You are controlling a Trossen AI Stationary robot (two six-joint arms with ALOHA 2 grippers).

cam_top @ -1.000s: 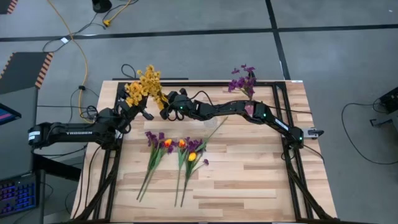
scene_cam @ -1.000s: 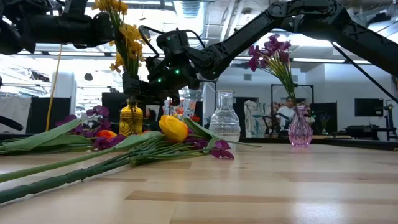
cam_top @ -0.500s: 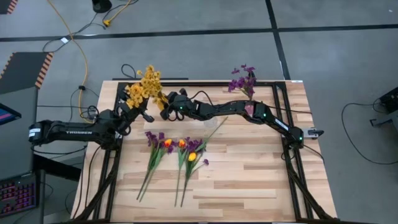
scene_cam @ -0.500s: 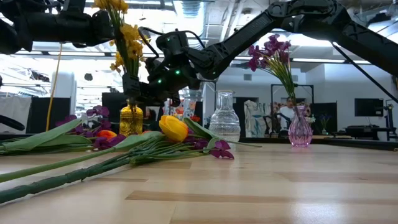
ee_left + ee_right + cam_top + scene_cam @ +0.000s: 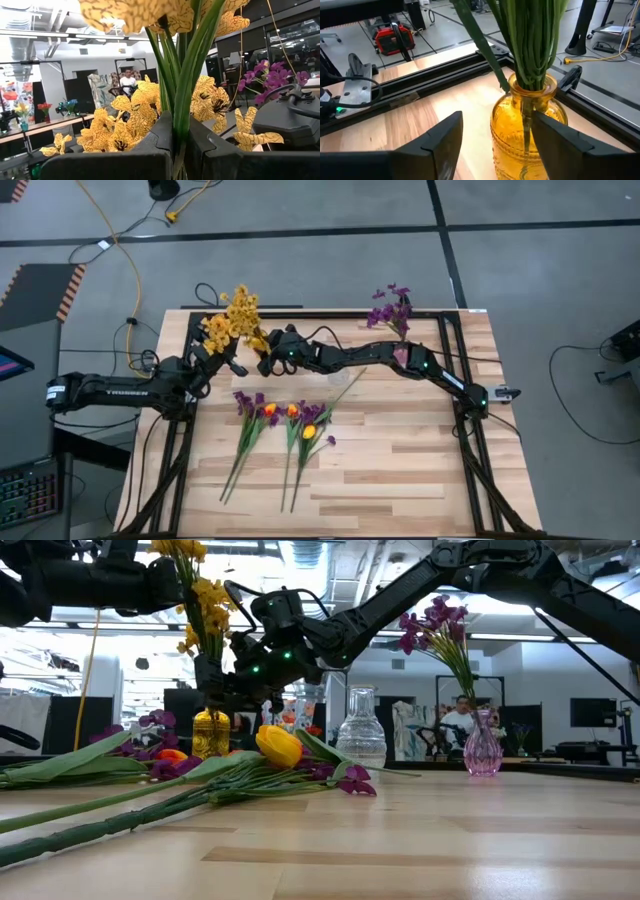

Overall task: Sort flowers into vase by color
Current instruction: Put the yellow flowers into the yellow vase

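Note:
A bunch of fluffy yellow flowers (image 5: 232,318) stands with its green stems (image 5: 535,45) in the neck of a yellow glass vase (image 5: 517,135) at the table's far left. My left gripper (image 5: 179,145) is shut on stems above the vase. My right gripper (image 5: 495,122) is open, its fingers on either side of the vase. Purple blooms (image 5: 392,308) stand in a pink vase (image 5: 482,750) at the far right. Orange-yellow tulips and purple flowers (image 5: 285,420) lie flat mid-table. My left gripper pinches a few of the yellow flowers' green stems (image 5: 181,107) between its two fingers, below the blooms. The fingers come roughly level from the table's left and lie across the upright stems. My right gripper: I cannot tell whether a finger (image 5: 560,142) touches the vase.
A clear glass vase (image 5: 361,735) stands between the yellow and pink vases, under my right arm (image 5: 370,358). The lying flowers' long stems (image 5: 240,465) reach toward the near edge. Dark rails (image 5: 455,340) frame the table. People sit in the room beyond.

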